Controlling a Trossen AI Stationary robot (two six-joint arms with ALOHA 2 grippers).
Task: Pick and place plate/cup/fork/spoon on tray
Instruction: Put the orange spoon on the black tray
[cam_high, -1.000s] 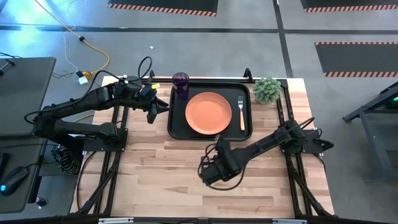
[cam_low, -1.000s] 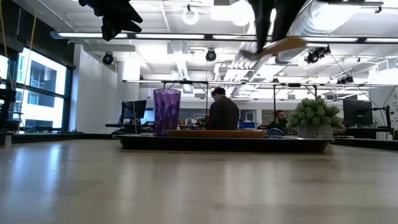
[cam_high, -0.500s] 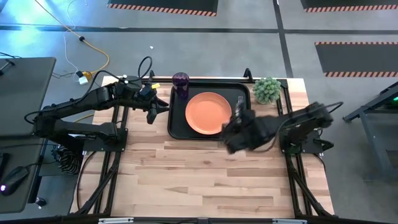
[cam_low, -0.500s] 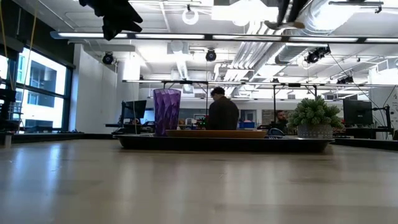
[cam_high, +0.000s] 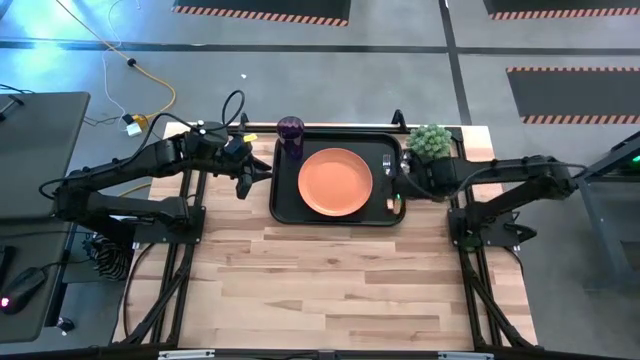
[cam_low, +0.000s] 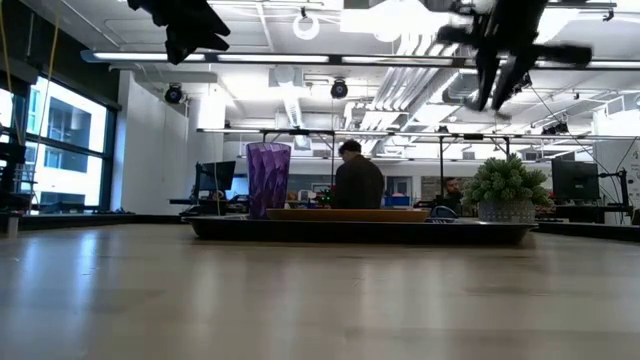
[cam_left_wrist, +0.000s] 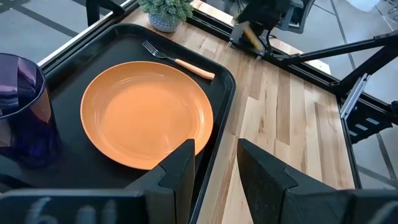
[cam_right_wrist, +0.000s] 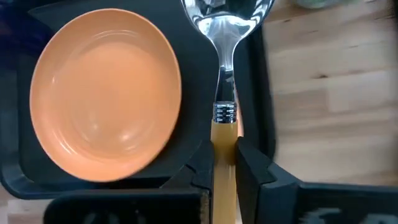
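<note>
Right wrist view, shiny round-bowled spoon (cam_right_wrist: 225, 74) (slim orange handle) clamped in jaws, round plate (cam_right_wrist: 106, 92)

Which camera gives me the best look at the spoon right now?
The right wrist view: the spoon runs lengthwise, handle clamped in the right gripper. In the high view the gripper mostly hides it; the left wrist view shows an orange glimpse; the low view none.

an open-plan lab: exposed ceiling ducts (cam_low: 560, 40), monitors (cam_low: 572, 180), hazard-striped floor markings (cam_high: 560, 70).

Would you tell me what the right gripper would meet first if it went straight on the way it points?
Probably the fork on the tray: the right gripper, holding the spoon, points down there, though height is unclear.
</note>
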